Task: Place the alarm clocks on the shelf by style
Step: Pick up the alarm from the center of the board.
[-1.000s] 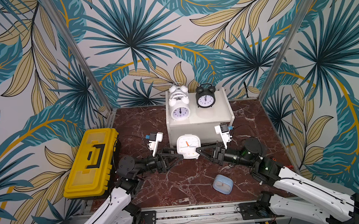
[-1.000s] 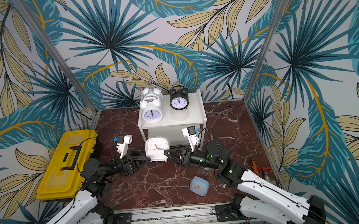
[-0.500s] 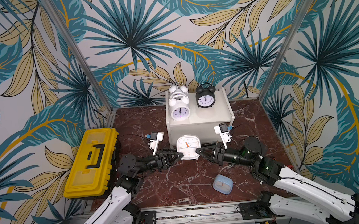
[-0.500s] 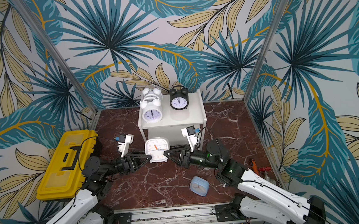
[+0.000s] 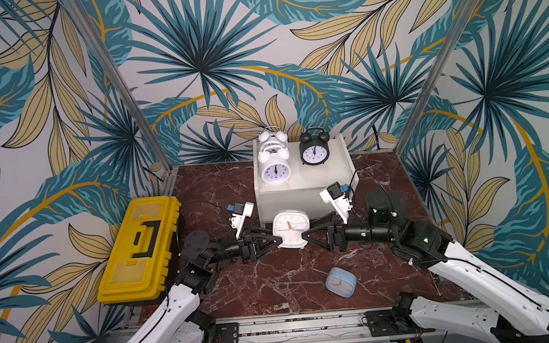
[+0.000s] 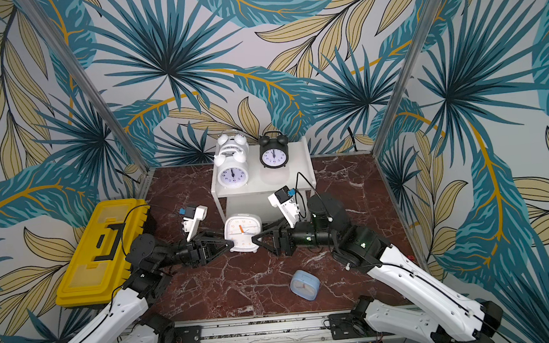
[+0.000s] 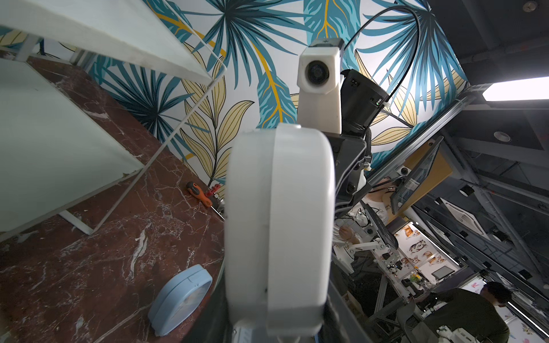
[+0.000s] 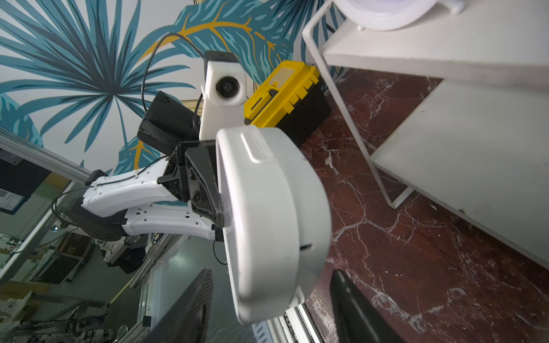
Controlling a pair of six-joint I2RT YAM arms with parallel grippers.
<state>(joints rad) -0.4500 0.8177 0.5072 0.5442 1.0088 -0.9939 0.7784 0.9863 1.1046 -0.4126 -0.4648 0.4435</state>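
Observation:
The white rounded-square alarm clock [image 5: 290,228] is held up in the air just in front of the shelf [image 5: 336,170], between both arms. My left gripper [image 5: 278,241] is shut on its left edge. My right gripper [image 5: 305,235] is open at the clock's right edge, and in the right wrist view its fingers [image 8: 184,308] stand apart from the clock [image 8: 273,219]. A light-blue rounded-square clock [image 5: 340,281] lies on the marble near the front. On the shelf's top board stand two white twin-bell clocks [image 5: 275,172] at the left, one behind the other, and a black one [image 5: 314,149] at the right.
A yellow toolbox [image 5: 139,253] lies at the left of the marble table. The shelf's lower board [image 7: 53,154] is bare where it shows. An orange screwdriver [image 7: 199,194] lies by the right wall. Patterned walls and metal posts close in the table.
My left gripper has closed on the white square clock. My right gripper has opened and let go of it. The clock has stayed in front of the shelf.

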